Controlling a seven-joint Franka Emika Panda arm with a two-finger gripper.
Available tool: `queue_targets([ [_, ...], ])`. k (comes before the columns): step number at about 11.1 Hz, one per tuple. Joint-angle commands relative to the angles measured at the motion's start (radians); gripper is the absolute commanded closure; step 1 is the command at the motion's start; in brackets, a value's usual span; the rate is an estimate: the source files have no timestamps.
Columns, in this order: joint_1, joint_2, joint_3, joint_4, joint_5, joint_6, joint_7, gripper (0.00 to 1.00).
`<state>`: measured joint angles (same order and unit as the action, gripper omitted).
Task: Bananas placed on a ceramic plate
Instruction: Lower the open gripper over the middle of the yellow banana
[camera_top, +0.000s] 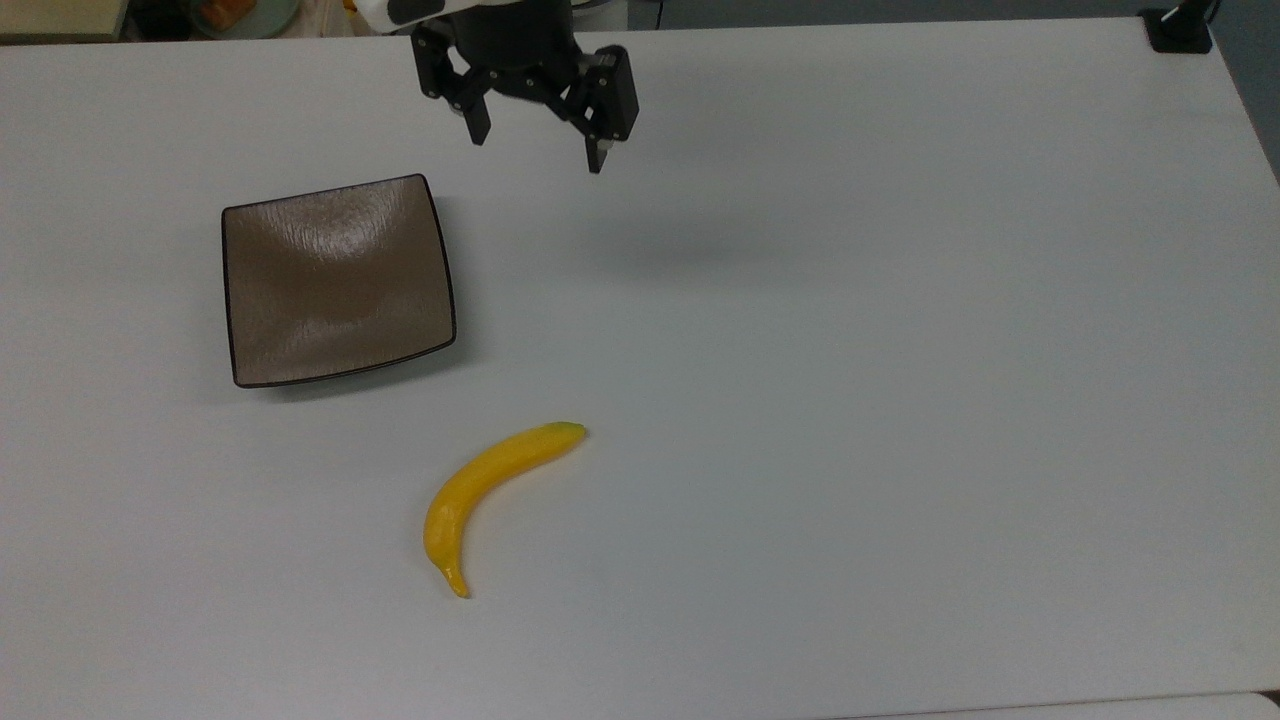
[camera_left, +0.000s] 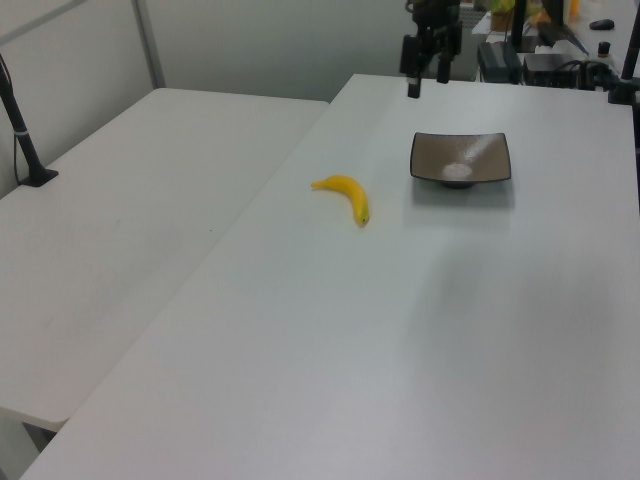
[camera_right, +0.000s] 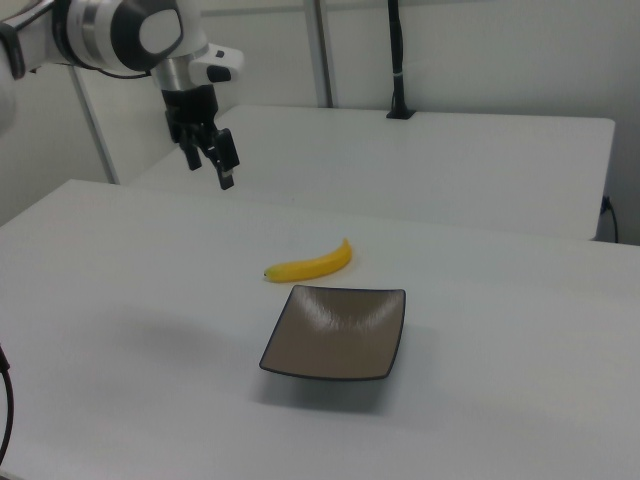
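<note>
The bananas are a single yellow curved banana (camera_top: 490, 480) (camera_left: 347, 190) (camera_right: 310, 265) lying flat on the white table. The ceramic plate (camera_top: 335, 280) (camera_left: 460, 158) (camera_right: 335, 333) is square, glossy brown and holds nothing; it sits up and to the left of the banana in the top view. My gripper (camera_top: 537, 150) (camera_left: 426, 83) (camera_right: 208, 172) hangs in the air above the table's far side, to the upper right of the plate in the top view. It is well apart from both, open, with nothing between its black fingers.
A second white table (camera_left: 150, 190) adjoins this one. A black post with a clamp base (camera_top: 1180, 30) (camera_right: 397, 60) stands at the top view's upper right corner. Cluttered items (camera_top: 240, 15) lie beyond the far edge. Wide bare tabletop (camera_top: 900, 400) spreads right of the banana.
</note>
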<state>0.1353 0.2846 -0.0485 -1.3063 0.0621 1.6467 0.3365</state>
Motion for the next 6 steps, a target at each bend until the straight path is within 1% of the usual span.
queue_targets([
  [1, -0.025, 0.085, -0.005, 0.077, 0.013, 0.128, 0.142, 0.00],
  [4, -0.032, 0.223, -0.007, 0.160, 0.002, 0.250, 0.208, 0.00],
  [6, -0.049, 0.310, -0.008, 0.196, -0.001, 0.298, 0.211, 0.00],
])
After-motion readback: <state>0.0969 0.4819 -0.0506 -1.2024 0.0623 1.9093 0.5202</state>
